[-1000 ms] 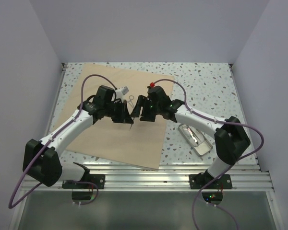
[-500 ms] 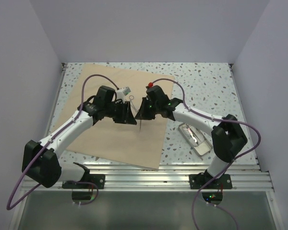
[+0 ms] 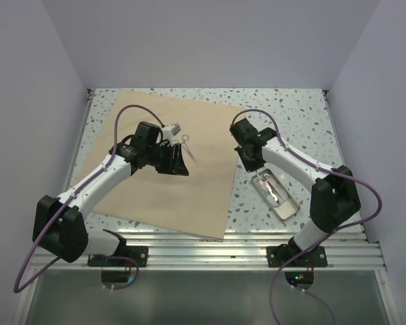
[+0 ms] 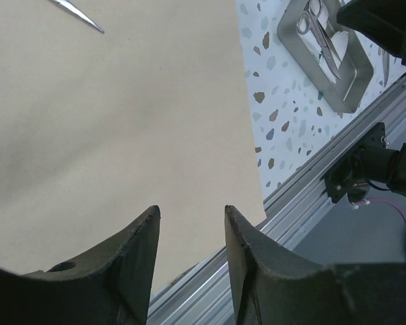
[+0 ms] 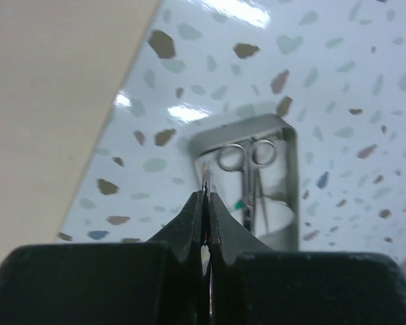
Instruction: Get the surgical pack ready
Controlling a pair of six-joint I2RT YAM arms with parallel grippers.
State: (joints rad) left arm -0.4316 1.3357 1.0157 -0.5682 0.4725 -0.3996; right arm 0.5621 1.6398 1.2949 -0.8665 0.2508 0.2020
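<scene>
I see the big tan paper sheet [image 3: 189, 196] lying flat on the left side of the speckled tabletop [image 3: 291, 115]. My left hand [image 4: 189, 217] hangs over it, open and holding nothing. Some scissors [image 3: 188, 143] lie on the sheet nearby. My right hand [image 5: 205, 196], over the metal tray [image 5: 291, 145], pinches a thin metal tool [image 5: 205, 175].

My right pincer [image 3: 252, 161] swung off the surgical pack [image 3: 149, 189], away from my left pincer [image 3: 178, 164]. It came over the speckled surface [image 3: 291, 122] beside the metal tray [image 3: 284, 214], carrying a thin metal instrument [image 5: 206, 175] pinched between its fingers.
</scene>
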